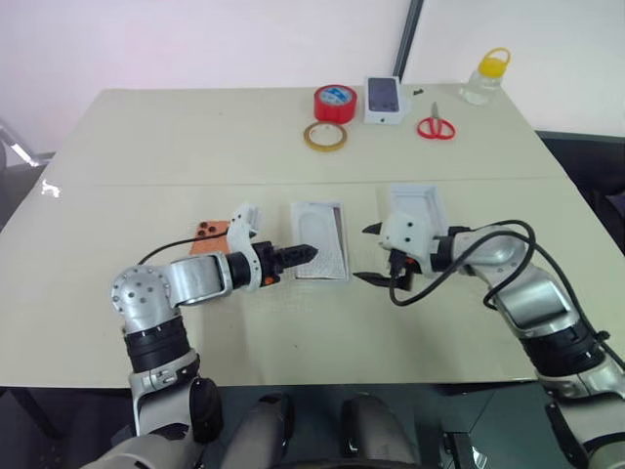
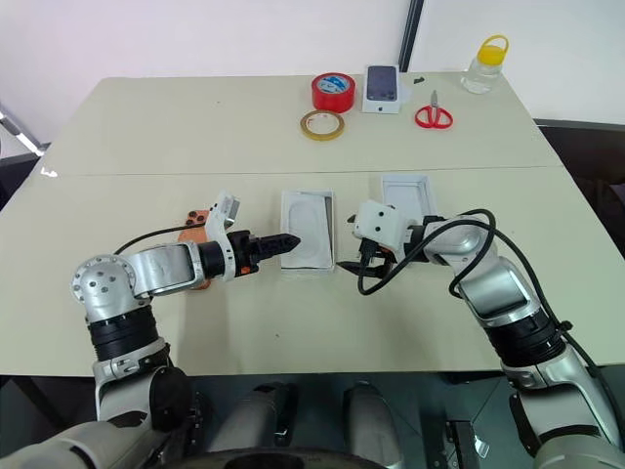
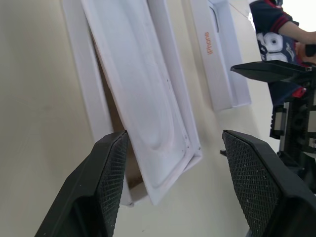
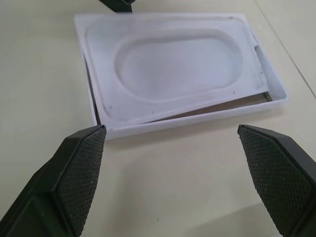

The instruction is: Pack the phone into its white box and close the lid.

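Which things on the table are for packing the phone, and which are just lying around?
For the job: the orange phone; the white box with its tray; the second white box half beside it.

Just lying about: the red tape roll; the clear tape ring; the small carton with a phone picture; the red scissors; the bottle with a yellow lid.

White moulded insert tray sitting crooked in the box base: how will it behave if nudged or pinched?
The thin white moulded insert tray looks light, so it probably slides easily. It rests tilted in the plain white cardboard box base, so it may tip or pop out. It likely flexes when pinched.
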Available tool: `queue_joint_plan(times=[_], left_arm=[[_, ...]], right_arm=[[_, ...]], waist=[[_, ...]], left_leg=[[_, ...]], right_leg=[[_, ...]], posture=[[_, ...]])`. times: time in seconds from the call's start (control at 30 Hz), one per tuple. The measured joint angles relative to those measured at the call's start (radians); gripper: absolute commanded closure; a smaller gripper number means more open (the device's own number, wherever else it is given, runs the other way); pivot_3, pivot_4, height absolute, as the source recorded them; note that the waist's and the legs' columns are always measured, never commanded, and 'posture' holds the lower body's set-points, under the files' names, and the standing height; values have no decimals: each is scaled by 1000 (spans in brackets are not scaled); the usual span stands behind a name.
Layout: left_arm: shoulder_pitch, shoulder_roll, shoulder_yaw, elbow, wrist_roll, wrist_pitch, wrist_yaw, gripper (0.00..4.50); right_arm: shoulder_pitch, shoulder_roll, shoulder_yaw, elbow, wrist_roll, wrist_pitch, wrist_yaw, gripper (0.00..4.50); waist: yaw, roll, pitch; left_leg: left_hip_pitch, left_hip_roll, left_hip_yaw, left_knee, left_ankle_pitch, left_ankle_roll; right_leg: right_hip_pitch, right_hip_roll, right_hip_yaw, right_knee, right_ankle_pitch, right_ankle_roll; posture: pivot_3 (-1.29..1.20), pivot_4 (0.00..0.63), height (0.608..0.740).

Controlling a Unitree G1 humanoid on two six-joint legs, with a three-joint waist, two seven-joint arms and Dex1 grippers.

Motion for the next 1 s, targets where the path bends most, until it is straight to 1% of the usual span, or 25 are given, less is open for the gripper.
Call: queue_joint_plan(times=[0.13, 0.23, 0.33, 0.37, 0.4, 0.43, 0.47, 0.53, 0.57, 0.63, 0.7, 0.83, 1.0], left_arm=[[-15, 31, 14, 1, -19, -19, -15, 1191], [-19, 77, 8, -2, -23, -29, -45, 1143], [-3, 169, -36, -48, 14, -87, -115, 1143], [20, 221, -76, -78, 59, -137, -159, 1143], [64, 309, -145, -122, 144, -227, -231, 1143], [98, 365, -189, -145, 215, -303, -289, 1143], [131, 416, -232, -162, 278, -382, -347, 1143], [208, 501, -319, -183, 414, -573, -501, 1143], [241, 527, -350, -184, 464, -654, -573, 1143], [307, 575, -394, -181, 545, -790, -701, 1143], [350, 604, -413, -176, 602, -880, -787, 1143], [404, 639, -414, -152, 671, -985, -887, 1143], [477, 645, -401, -175, 675, -1022, -984, 1143]], right_arm=[[-30, 26, -2, 19, 2, 8, -22, 0], [-74, 68, -18, 51, 11, 37, -53, 877], [-123, 109, -20, 81, 12, 87, -93, 2379], [-137, 126, -18, 86, 10, 106, -105, 2946], [-156, 156, -9, 92, 5, 135, -126, 3511], [-168, 178, 0, 100, -1, 156, -143, 3937], [-182, 199, 14, 114, -9, 176, -161, 4460], [-214, 253, 56, 154, -42, 214, -204, 4460], [-229, 275, 77, 175, -56, 229, -221, 4460], [-263, 319, 110, 222, -80, 250, -246, 4460], [-294, 344, 136, 266, -97, 261, -261, 4460], [-326, 392, 155, 366, -121, 263, -284, 4460], [-378, 452, 167, 490, -154, 262, -323, 4460]], waist=[[1, 0, 0], [-4, 0, 0], [-4, 0, 0], [-6, 0, 0], [-12, 0, 0], [-12, 1, 0], [-12, 1, 0], [-8, 1, -1], [-5, 2, 0], [-4, 2, 0], [0, 2, 0], [-3, 2, 0], [-14, 2, 0]], left_leg=[[0, 0, 0, 0, 0, 0], [0, 0, 1, 0, 0, 0], [0, 0, 2, -1, 0, 0], [0, 0, 2, -1, 0, -1], [0, 0, 5, -2, 0, -1], [0, 0, 6, -3, 1, -1], [0, 1, 7, -3, 1, -1], [0, 1, 7, -4, 1, -1], [0, 1, 7, -4, 1, -1], [0, 1, 7, -4, 1, -1], [-1, 1, 7, -4, 1, -1], [-1, 1, 7, -4, 0, -1], [-1, 1, 7, -5, 1, -1]], right_leg=[[0, 0, 0, 0, 0, 0], [-1, 0, 1, 1, 0, 0], [-3, 1, 3, 2, 0, 0], [-3, 1, 4, 2, 0, 0], [-5, 1, 7, 3, 0, 0], [-6, 1, 8, 4, 0, 0], [-6, 2, 9, 4, 0, -1], [-7, 1, 9, 3, 0, -1], [-7, 1, 9, 3, 0, -1], [-8, 1, 9, 2, 0, -1], [-8, 1, 9, 2, 0, -1], [-8, 1, 9, 2, 0, -1], [-10, 2, 10, 4, 0, -1]], posture=[[0, 150, 740], [0, 150, 740], [0, 150, 740], [0, 150, 740], [0, 150, 740], [0, 150, 740], [0, 150, 740], [0, 150, 740], [0, 150, 740], [0, 150, 740], [0, 150, 740], [0, 150, 740], [0, 150, 740]])
